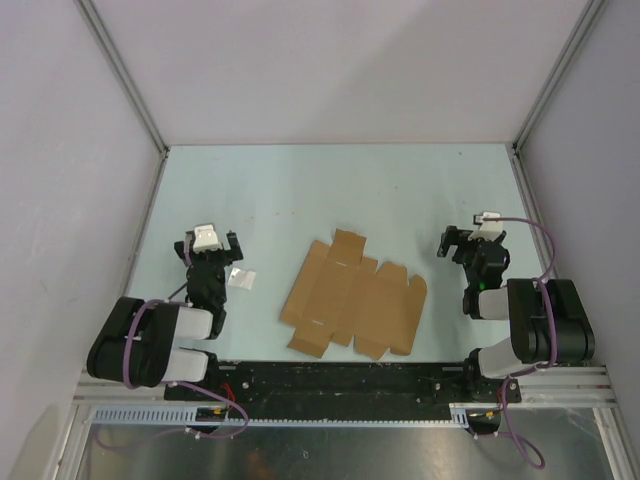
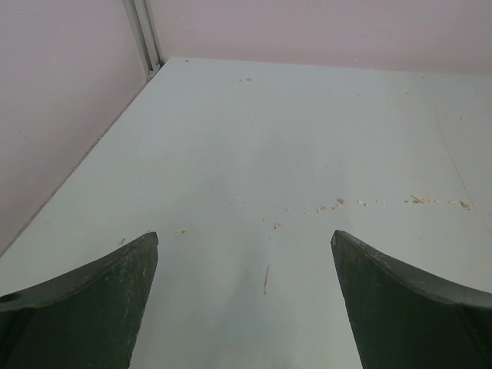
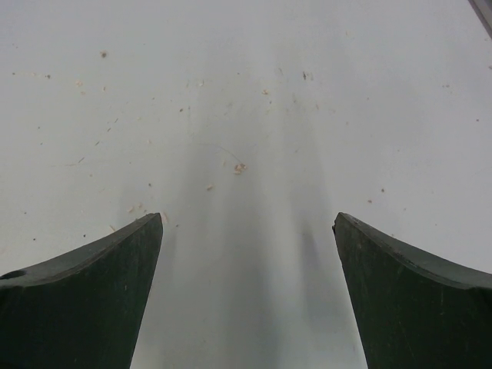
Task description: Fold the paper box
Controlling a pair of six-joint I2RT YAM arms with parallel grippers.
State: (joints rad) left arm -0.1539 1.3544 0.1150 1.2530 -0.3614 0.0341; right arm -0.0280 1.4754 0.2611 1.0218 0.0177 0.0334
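The paper box (image 1: pixel 352 296) lies flat and unfolded on the pale table near the front edge. It is a brown cardboard sheet with several flaps and crease lines. My left gripper (image 1: pixel 210 243) moves above the table to its left, open and holding nothing, well apart from the sheet. My right gripper (image 1: pixel 473 240) moves above the table to the sheet's right, also open and holding nothing. In the left wrist view the gripper (image 2: pixel 244 234) shows only bare table between its dark fingers (image 2: pixel 100 300). The right wrist view shows the same between the right gripper's (image 3: pixel 247 217) fingers (image 3: pixel 415 300). The box is out of both wrist views.
A small white scrap of paper (image 1: pixel 240 278) lies beside the left arm. Pale walls enclose the table on three sides, with metal posts (image 1: pixel 120 75) at the back corners. Tiny crumbs (image 2: pixel 419 200) dot the surface. A black rail (image 1: pixel 340 378) runs along the near edge.
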